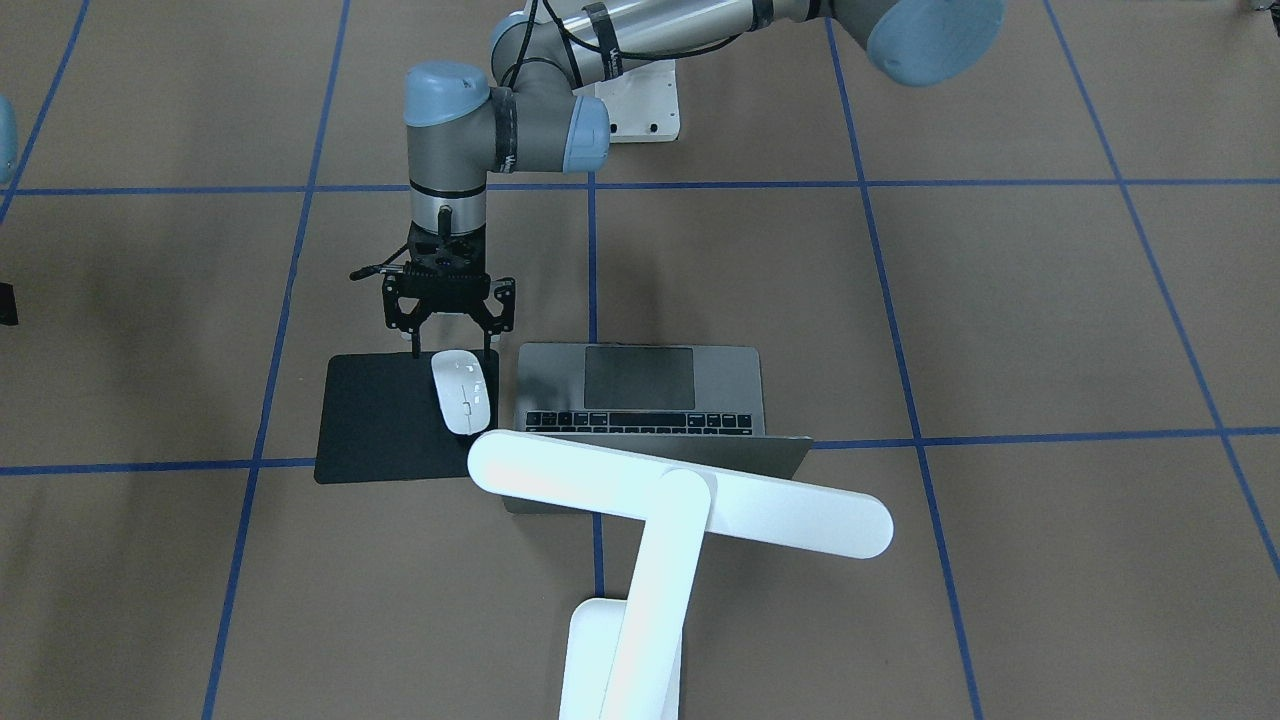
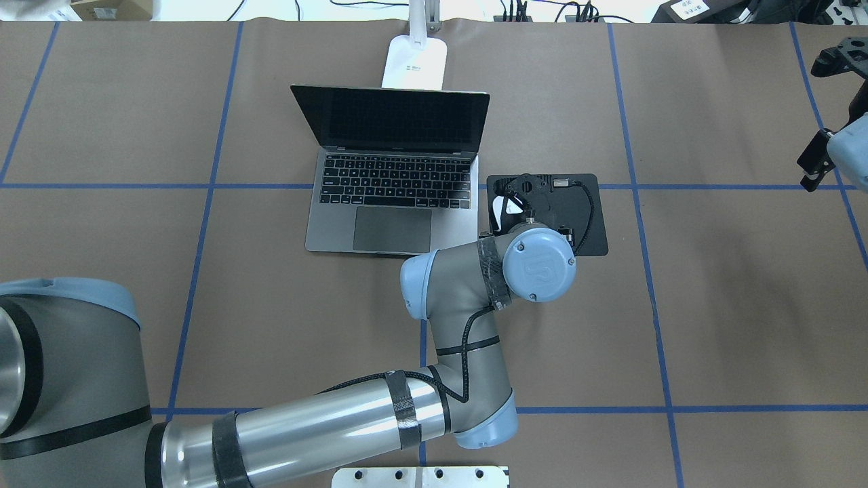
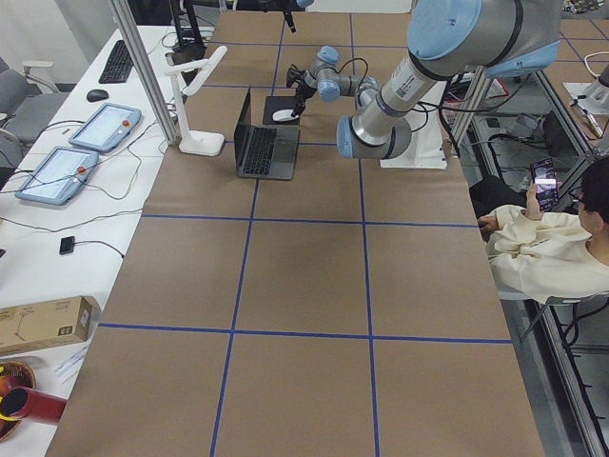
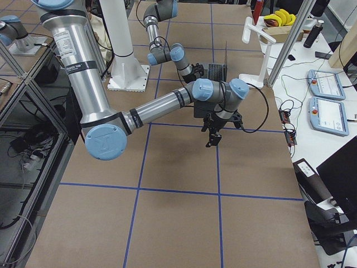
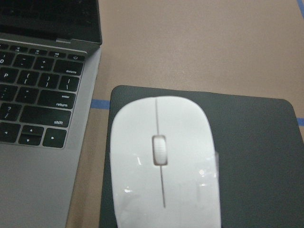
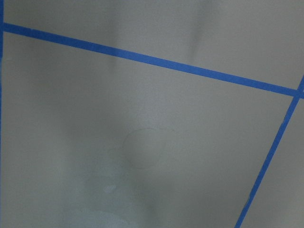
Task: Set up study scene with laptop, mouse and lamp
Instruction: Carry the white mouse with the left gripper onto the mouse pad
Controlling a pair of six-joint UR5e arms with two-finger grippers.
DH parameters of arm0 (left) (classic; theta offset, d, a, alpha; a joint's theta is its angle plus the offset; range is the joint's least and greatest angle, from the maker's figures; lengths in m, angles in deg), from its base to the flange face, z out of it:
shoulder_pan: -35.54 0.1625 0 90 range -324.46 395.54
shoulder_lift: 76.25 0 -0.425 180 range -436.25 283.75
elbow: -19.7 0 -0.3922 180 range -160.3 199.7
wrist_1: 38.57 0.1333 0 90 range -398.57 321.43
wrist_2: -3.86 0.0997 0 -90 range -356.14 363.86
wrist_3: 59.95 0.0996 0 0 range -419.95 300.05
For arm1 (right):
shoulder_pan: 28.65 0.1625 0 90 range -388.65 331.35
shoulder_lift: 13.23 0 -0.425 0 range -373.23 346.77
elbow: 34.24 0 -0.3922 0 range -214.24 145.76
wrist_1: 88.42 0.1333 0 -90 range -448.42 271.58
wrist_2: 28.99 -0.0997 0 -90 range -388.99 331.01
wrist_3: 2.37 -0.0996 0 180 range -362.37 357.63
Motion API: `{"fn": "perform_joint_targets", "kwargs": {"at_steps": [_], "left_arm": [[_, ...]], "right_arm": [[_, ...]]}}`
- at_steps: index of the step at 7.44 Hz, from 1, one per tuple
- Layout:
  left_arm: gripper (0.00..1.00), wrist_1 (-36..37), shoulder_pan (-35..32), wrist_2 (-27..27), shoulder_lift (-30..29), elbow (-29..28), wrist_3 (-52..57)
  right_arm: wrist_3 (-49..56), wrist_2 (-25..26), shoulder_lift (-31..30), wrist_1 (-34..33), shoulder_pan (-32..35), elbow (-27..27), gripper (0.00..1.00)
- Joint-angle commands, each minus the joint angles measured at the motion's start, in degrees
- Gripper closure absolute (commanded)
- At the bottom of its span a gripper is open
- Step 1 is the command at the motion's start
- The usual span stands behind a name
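The open grey laptop (image 1: 640, 385) (image 2: 386, 203) sits mid-table, its dark screen facing the robot. The white lamp (image 1: 680, 495) stands behind it, its bar head over the lid and its base (image 2: 413, 64) on the table. The white mouse (image 1: 460, 392) lies on a black mat (image 1: 380, 420) beside the laptop and fills the left wrist view (image 5: 164, 161). My left gripper (image 1: 452, 350) is open, its fingers either side of the mouse's robot-facing end. My right gripper (image 4: 213, 134) hangs over bare table far to the side. It is open.
A white ribbed pedestal (image 1: 640, 105) stands at the robot's side of the table. Blue tape lines cross the brown table cover (image 6: 142, 61). A seated person (image 3: 552, 248) is beside the table. A side desk with tablets (image 3: 105, 129) lies beyond the lamp.
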Motion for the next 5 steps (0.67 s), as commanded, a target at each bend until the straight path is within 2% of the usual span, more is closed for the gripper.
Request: {"fn": "perform_joint_targets", "kwargs": {"at_steps": [1,2,3,4,5], "left_arm": [[0.01,4.3,-0.19,-2.96,1.85,8.62,1.54],[0.01,13.3,-0.45,-6.03,7.96,22.16,2.24],[0.01,22.09,-1.5,-8.5,15.76,37.87,5.47],[0.01,29.66,-3.33,-11.74,23.93,51.25,7.41],[0.01,31.74,-6.14,-15.78,30.02,57.56,7.96]], "right_arm": [[-0.17,0.11,0.47,0.07,0.82,0.05,0.0],[-0.87,0.28,0.82,0.15,1.35,0.14,0.0],[-2.62,0.46,1.86,0.24,2.05,0.14,0.0],[-5.68,0.55,2.14,0.42,2.58,0.4,0.0],[-7.63,0.98,1.96,2.59,2.84,-0.03,0.0]]}}
